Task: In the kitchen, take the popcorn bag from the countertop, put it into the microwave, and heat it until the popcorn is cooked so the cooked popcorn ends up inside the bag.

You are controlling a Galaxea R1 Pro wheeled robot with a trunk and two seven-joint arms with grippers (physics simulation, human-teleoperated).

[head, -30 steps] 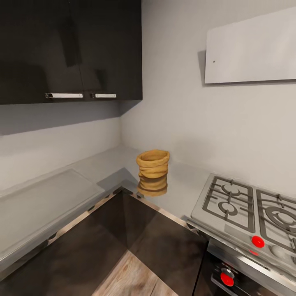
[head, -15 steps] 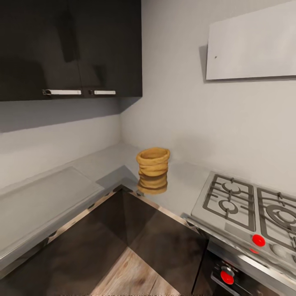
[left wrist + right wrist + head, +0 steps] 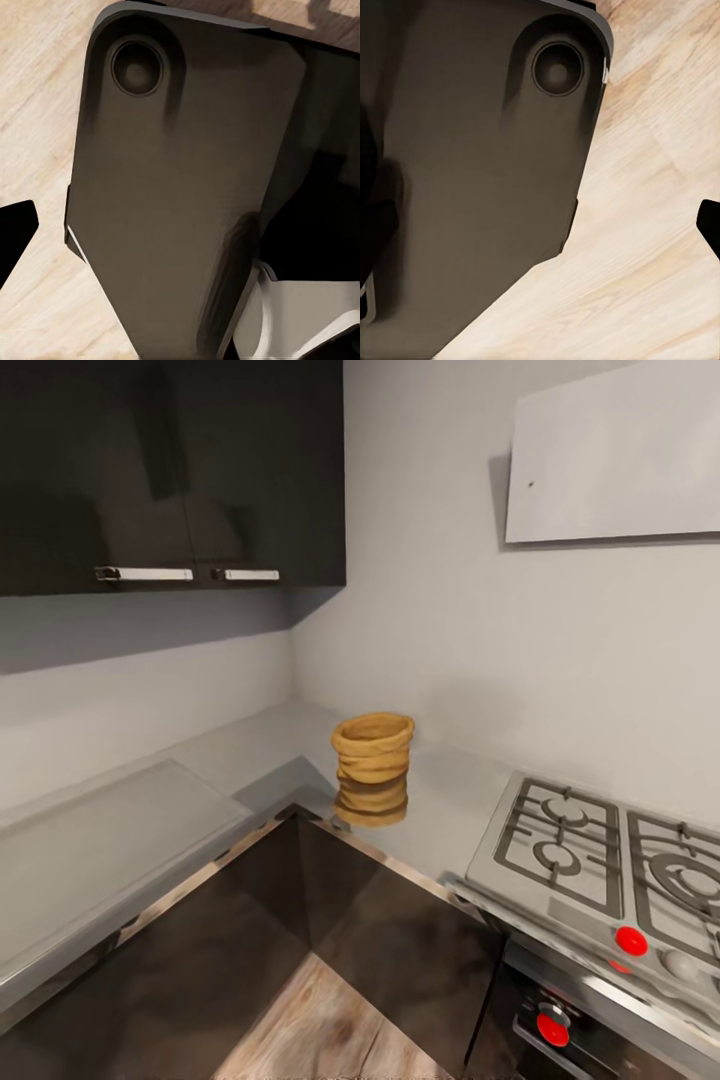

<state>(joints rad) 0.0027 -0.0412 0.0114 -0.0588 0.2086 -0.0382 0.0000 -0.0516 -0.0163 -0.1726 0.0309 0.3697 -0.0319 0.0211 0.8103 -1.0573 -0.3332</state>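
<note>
While I've got the head camera pointed into the corner of the kitchen, the popcorn bag (image 3: 372, 768) is sitting upright on the countertop (image 3: 120, 840), right in the inner corner where the two runs of worktop meet, close to the front edge and mirrored in the shiny surface. It's well apart from the gas hob (image 3: 610, 860) off to the right, with bare worktop between them. Dark upper cabinets (image 3: 170, 470) hang over the left run, a flat white hood (image 3: 615, 455) is on the wall above the hob, and there are red knobs (image 3: 630, 940) along the hob's front. Both arms are hanging low, down by the base: the left wrist camera looks past a dark base panel (image 3: 180, 195) at the wood floor (image 3: 37, 97), and the right wrist camera gets pretty much the mirror of that, a dark panel (image 3: 472, 165) over pale floorboards (image 3: 645, 247). I honestly can't tell whether the fingers on either gripper are spread or closed from these views.
</note>
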